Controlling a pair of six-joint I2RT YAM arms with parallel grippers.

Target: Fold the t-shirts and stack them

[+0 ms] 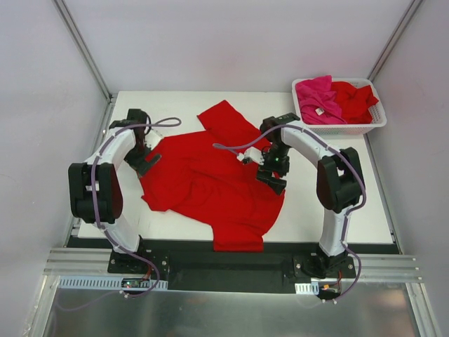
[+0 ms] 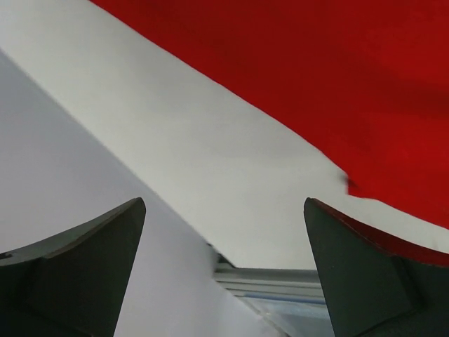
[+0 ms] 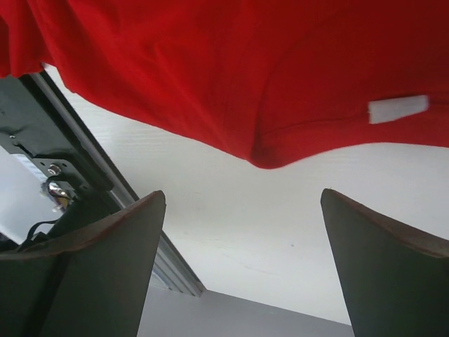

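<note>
At the left side of the white surface (image 1: 337, 226), the left end effector (image 1: 147, 163) hovers at the edge of the red t-shirt (image 1: 203, 184), its jaws spread wide and gripping nothing. The shirt lies spread but rumpled across the middle. Its cloth looks light, limp and quick to bunch, so it probably wants pinching at a hem or corner, with both sides lifted together. Further right, the right end effector (image 1: 272, 172) hangs just as wide open and empty above the collar area, near the white neck label (image 3: 398, 109). At far right, the basket (image 1: 379, 121) holds a magenta-pink t-shirt (image 1: 316, 97) and another red t-shirt (image 1: 354, 98), heaped unfolded.
</note>
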